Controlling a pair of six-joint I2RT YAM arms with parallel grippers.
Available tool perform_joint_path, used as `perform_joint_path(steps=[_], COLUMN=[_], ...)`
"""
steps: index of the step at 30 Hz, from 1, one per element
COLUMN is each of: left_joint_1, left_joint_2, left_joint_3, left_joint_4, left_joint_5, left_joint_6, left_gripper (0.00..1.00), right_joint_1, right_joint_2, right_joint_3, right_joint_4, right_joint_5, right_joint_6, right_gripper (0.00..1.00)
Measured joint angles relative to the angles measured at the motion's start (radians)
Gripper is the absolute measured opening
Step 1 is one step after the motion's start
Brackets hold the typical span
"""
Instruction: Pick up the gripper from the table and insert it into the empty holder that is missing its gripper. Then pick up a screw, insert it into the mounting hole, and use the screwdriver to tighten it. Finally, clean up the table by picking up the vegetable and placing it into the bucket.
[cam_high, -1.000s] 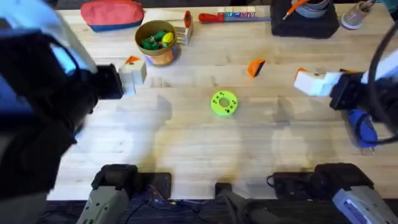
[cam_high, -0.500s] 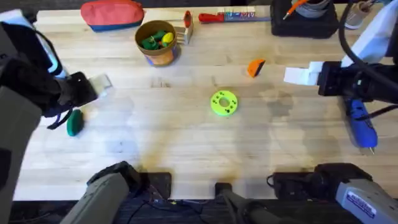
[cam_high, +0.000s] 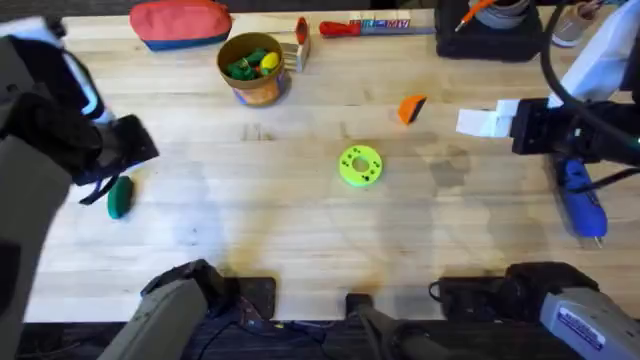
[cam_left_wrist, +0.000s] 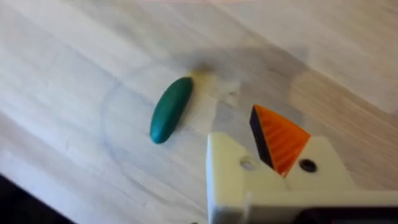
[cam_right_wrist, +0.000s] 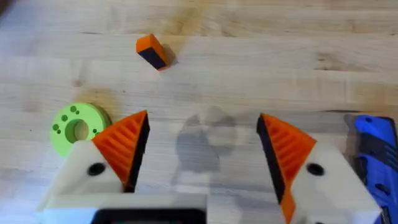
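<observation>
The orange gripper (cam_high: 411, 108) lies loose on the table (cam_high: 300, 230), right of centre; it is also the orange gripper (cam_right_wrist: 151, 51) with a dark face in the right wrist view. My left gripper (cam_left_wrist: 255, 149) hovers over the table's left side with its fingers together. One finger is the plain white holder (cam_left_wrist: 227, 171); the other carries an orange wedge (cam_left_wrist: 280, 138). The green vegetable (cam_high: 119, 197) (cam_left_wrist: 171, 109) lies just beside it. My right gripper (cam_high: 482, 121) (cam_right_wrist: 202, 149) is open, empty, near the loose wedge. The blue screwdriver (cam_high: 582, 200) lies at the right edge. The bucket (cam_high: 250, 68) stands at the back.
A lime-green disc (cam_high: 360, 165) with holes sits mid-table. A red pouch (cam_high: 180, 22), a red-handled tool (cam_high: 365, 27) and a dark stand (cam_high: 490, 30) line the far edge. The bucket holds green and yellow pieces.
My left arm has swung from beside the bucket out to the table's left side, uncovering the green vegetable. My right gripper shifted a little back and left, then held still.
</observation>
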Motion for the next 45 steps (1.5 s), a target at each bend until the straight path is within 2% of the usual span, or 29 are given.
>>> perform_joint_path(steps=[3,4,5,8,10,11,15,18,21,22,27,31,37,41,45], left_joint_1=[-0.178,-0.249,-0.313,-0.5,-0.611,-0.745,-0.856,-0.907,-0.928,-0.93,-0.93,-0.93,-0.93,-0.935,-0.935], left_joint_2=[-0.131,-0.178,-0.222,-0.34,-0.4,-0.454,-0.468,-0.467,-0.467,-0.467,-0.467,-0.467,-0.447,-0.503,-0.682], left_joint_3=[0.002,0.004,0.007,0.015,0.017,0.017,0.017,0.017,0.017,0.017,0.018,0.018,0.006,-0.104,-0.316], left_joint_4=[-0.002,-0.007,-0.01,-0.014,-0.014,-0.014,0.01,0.072,0.133,0.191,0.145,0.176,0.301,0.424,0.569], left_joint_5=[0.002,0.003,0.004,0.012,0.02,0.028,0.029,0.031,0.031,0.035,0.083,0.113,0.133,0.137,0.14], left_joint_6=[0.053,0.071,0.082,0.099,0.105,0.111,0.114,0.114,0.114,0.114,0.113,0.114,0.114,0.113,0.113], left_gripper=[0.014,0.047,0.176,0.645,0.938,0.987,0.988,0.988,0.988,0.987,0.988,0.988,0.988,0.988,0.988], right_joint_1=[0.0,0.0,0.0,0.0,0.0,0.0,0.0,0.0,0.0,0.0,0.0,0.0,0.0,0.0,0.0], right_joint_2=[0.0,0.0,0.0,0.0,0.0,0.0,0.0,0.0,0.0,0.0,0.0,0.0,0.0,0.0,0.0], right_joint_3=[0.0,0.0,0.0,0.0,0.0,0.0,0.0,0.0,0.0,0.0,0.0,0.0,0.0,0.0,0.0], right_joint_4=[0.002,0.004,0.005,0.005,0.003,-0.018,-0.065,-0.113,-0.174,-0.246,-0.373,-0.462,-0.47,-0.47,-0.47], right_joint_5=[0.0,0.0,0.0,0.0,0.0,0.0,0.0,0.0,0.0,0.0,0.0,0.0,0.0,0.0,0.0], right_joint_6=[0.0,0.0,0.0,0.0,0.0,0.0,0.0,0.0,0.0,0.0,-0.002,-0.004,-0.004,-0.004,-0.004], right_gripper=[0.992,0.991,0.992,0.992,0.991,0.991,0.992,0.992,0.992,0.991,0.991,0.991,0.99,0.991,0.991])
